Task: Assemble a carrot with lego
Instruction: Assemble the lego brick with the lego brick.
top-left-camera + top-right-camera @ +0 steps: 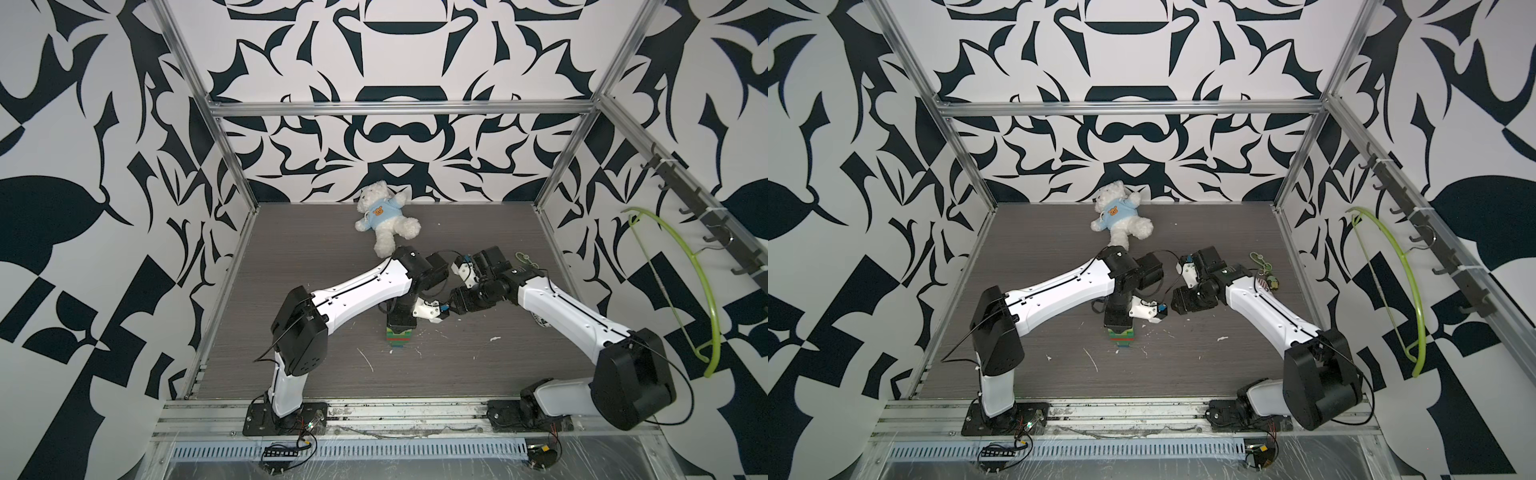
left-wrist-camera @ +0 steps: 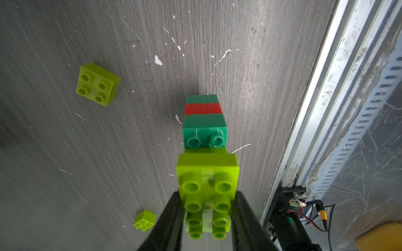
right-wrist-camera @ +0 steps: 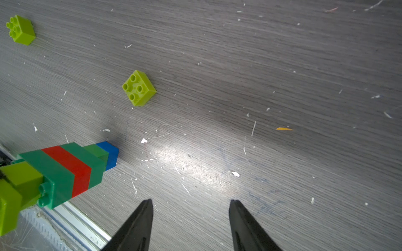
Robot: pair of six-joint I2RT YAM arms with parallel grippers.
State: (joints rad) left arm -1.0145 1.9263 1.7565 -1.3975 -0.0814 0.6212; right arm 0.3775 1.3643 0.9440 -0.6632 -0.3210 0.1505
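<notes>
Where patterned walls point(image 1: 399, 62) enclose scuffed tabletop point(image 1: 478, 374), lego point(image 3: 139, 88) lies

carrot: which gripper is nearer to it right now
Left. The left gripper is shut on the carrot by its lime-green top; the right gripper is open and empty, off to its side, not touching it.

carrot point(image 2: 205, 123): 1 | loose lime bricks point(image 3: 139, 88) point(image 3: 21, 29): 2 | teddy bear point(image 1: 384, 218): 1 | robot arms point(image 1: 361, 291) point(image 1: 561, 307): 2
</notes>
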